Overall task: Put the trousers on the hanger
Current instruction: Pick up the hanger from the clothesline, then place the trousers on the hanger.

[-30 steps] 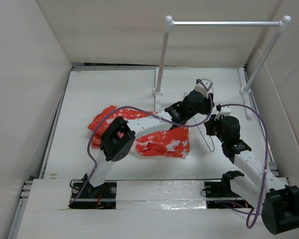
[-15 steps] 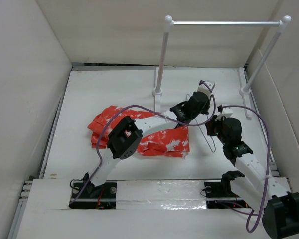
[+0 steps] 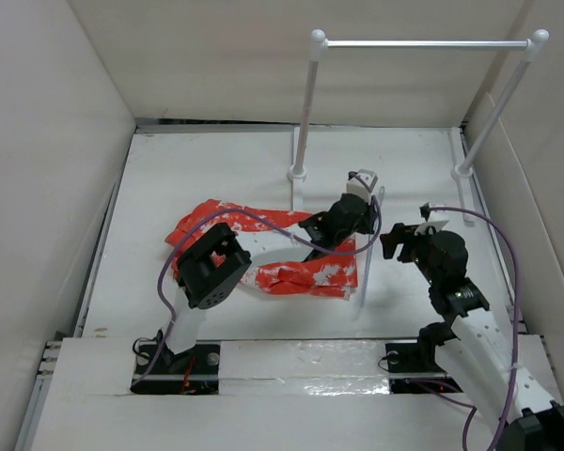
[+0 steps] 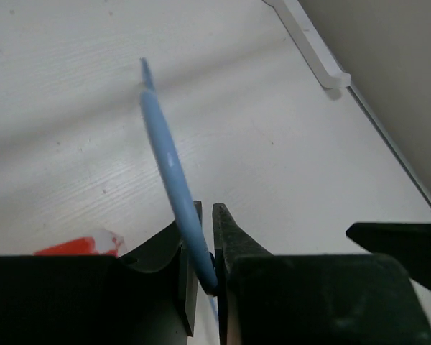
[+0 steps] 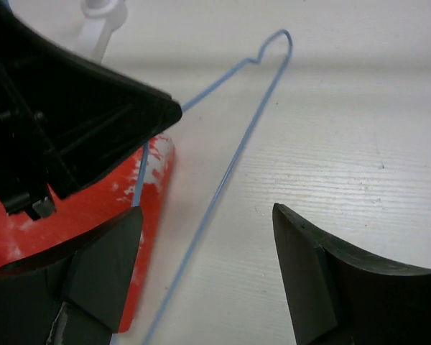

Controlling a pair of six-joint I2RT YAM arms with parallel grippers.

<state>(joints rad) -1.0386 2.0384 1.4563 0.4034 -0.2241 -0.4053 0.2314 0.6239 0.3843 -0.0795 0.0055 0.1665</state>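
Left jaws clamped on the hanger's [image 4: 165,151] thin blue wire, which rises from them toward the wrist view's upper left; right jaws wide apart, holding nothing, the wire seen between them; within the last second the left arm has carried the hanger leftward, now just beside the trousers' [image 3: 301,272] right edge on the bench [image 3: 216,160], so threading looks close; in the top view its long axis runs top to bottom, right of centre.
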